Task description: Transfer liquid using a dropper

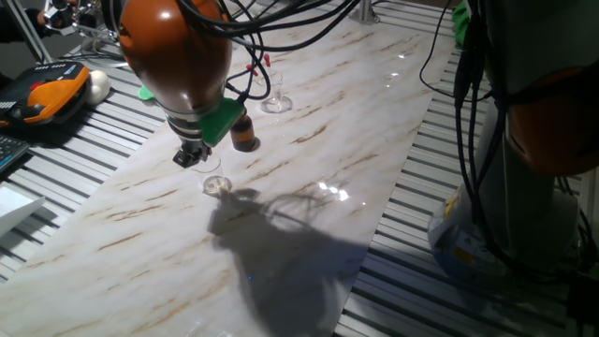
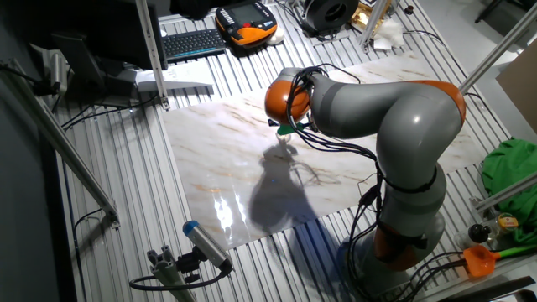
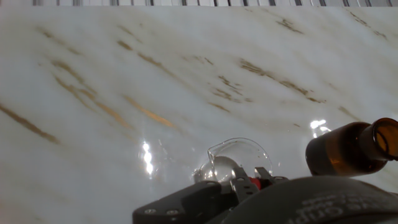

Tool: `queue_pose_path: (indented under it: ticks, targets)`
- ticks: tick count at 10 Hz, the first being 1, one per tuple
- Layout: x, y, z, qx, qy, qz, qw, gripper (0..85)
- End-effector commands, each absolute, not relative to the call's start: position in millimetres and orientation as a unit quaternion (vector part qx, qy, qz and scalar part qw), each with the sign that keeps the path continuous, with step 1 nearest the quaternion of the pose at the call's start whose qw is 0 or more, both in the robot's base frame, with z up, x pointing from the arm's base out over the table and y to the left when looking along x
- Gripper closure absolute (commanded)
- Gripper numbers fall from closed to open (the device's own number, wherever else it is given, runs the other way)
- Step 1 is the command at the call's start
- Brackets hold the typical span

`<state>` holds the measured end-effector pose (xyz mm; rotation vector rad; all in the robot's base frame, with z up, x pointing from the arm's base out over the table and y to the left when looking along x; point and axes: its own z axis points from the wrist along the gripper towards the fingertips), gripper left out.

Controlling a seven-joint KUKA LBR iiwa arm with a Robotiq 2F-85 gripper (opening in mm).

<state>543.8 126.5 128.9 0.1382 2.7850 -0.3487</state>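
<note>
The dropper (image 3: 256, 182) shows in my hand view only as a sliver of red bulb right at my fingers (image 3: 245, 180), so I seem to be holding it there, though my own housing hides too much for me to say how far they are shut. In one fixed view nothing of the pipette can be made out under my hand. I hang low over the table (image 1: 309, 159), directly above a small clear glass beaker (image 1: 217, 185), which is probably why I am held here: the tip would need to point down into that beaker to release liquid. Just beside me stands the amber bottle (image 1: 244, 134), open-mouthed in my hand view and likely the source. A second clear glass piece (image 1: 277, 101) sits further back, well apart. The bottle is the nearest thing I could knock if I swing sideways; elsewhere the marble around the beaker is bare
</note>
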Motion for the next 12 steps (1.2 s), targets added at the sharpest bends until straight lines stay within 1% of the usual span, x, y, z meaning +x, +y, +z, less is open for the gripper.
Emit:
queue_pose_path:
  ticks: [1,4,5,9,12]
  targets:
    - [543.6,127.2,128.3,0.05,0.977,-0.122,0.166,68.0]
    - [542.5,130.0,126.1,0.056,0.976,-0.122,0.17,68.0]
    - [542.4,131.4,125.2,0.058,0.976,-0.122,0.172,51.0]
    - [542.4,131.9,124.4,0.061,0.975,-0.12,0.174,51.0]
    - [539.4,134.9,127.0,0.06,0.976,-0.122,0.17,51.0]
